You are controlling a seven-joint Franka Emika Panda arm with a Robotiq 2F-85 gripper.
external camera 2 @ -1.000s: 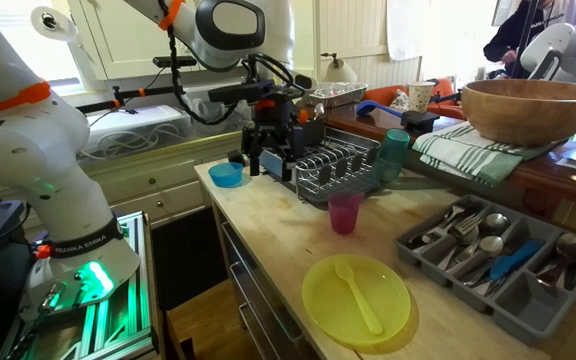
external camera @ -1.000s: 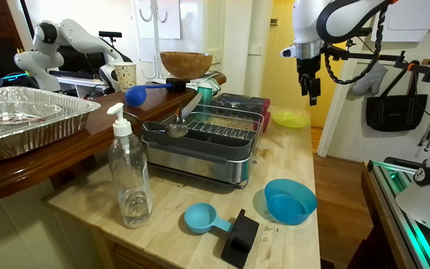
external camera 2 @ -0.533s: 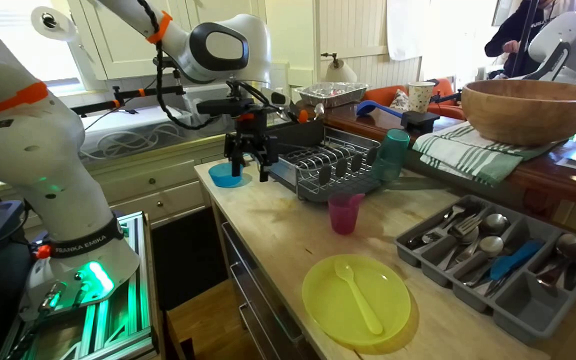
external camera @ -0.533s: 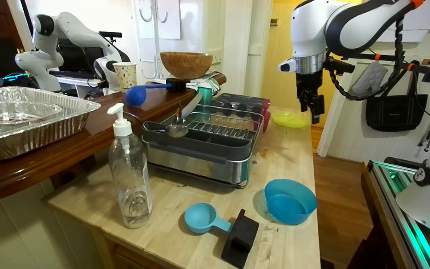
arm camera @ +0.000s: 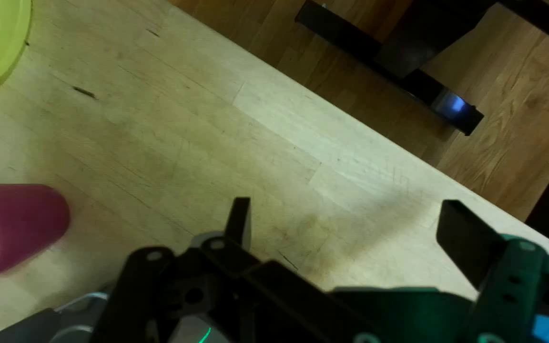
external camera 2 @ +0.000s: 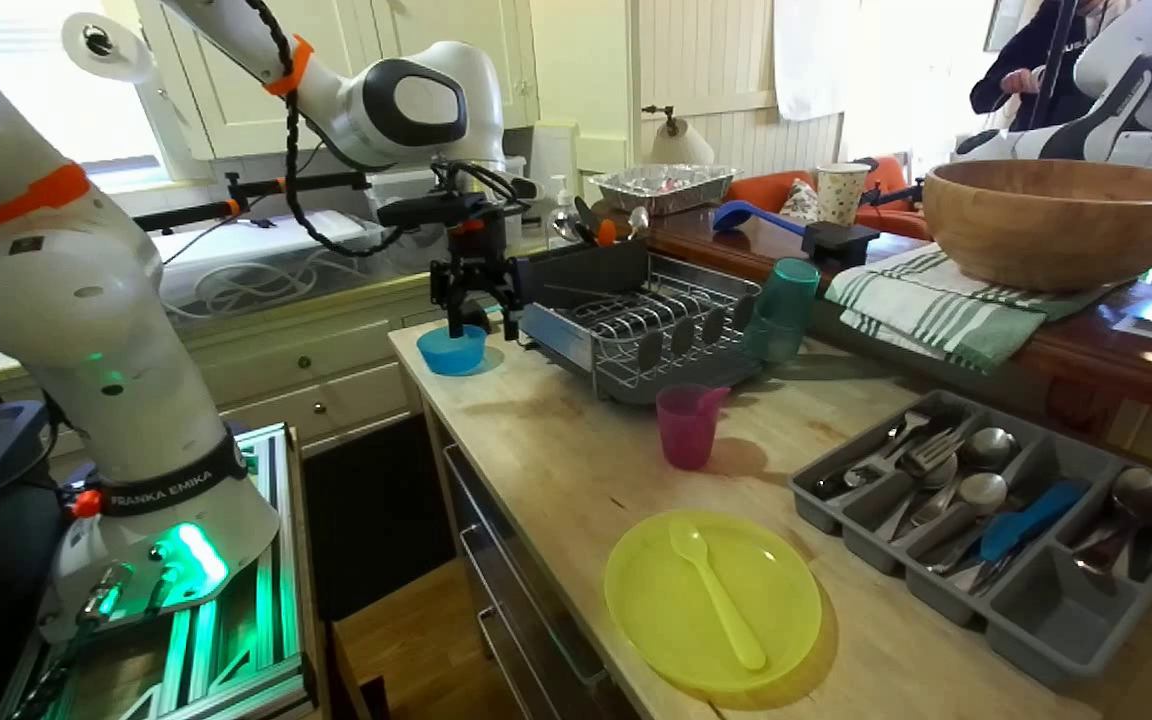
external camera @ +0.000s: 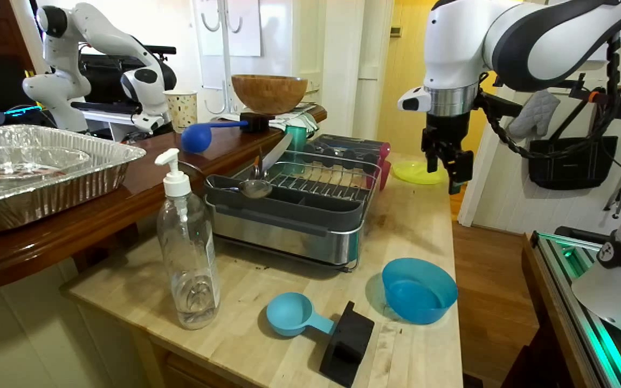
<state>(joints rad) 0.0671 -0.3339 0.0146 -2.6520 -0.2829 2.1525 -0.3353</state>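
Note:
My gripper (arm camera: 348,209) is open, its two black fingers wide apart with only bare wood seen between them. It hangs above the wooden counter (external camera: 407,215) near its long edge, beside the dish rack (external camera 2: 656,320), touching nothing. A translucent blue bowl (external camera: 421,293) stands nearer the counter's end; in an exterior view one finger overlaps this blue bowl (external camera 2: 448,355), though a gap is seen elsewhere. A pink cup (external camera 2: 686,430) stands past the rack, and shows at the left of the wrist view. Farther along lies a yellow plate (external camera 2: 646,610) with a yellow spoon (external camera 2: 721,600).
A grey cutlery tray (external camera 2: 1056,610) and a teal cup (external camera 2: 784,300) stand on the counter's inner side. A pump bottle (external camera: 189,269), a light blue scoop (external camera: 289,315) and its black block (external camera: 347,345) are at the near end. A raised wooden ledge (external camera: 143,178) borders the counter.
My gripper has come down and moved along the counter's edge, from in front of the dish rack toward the blue bowl in an exterior view. It stays open. A background arm has also moved.

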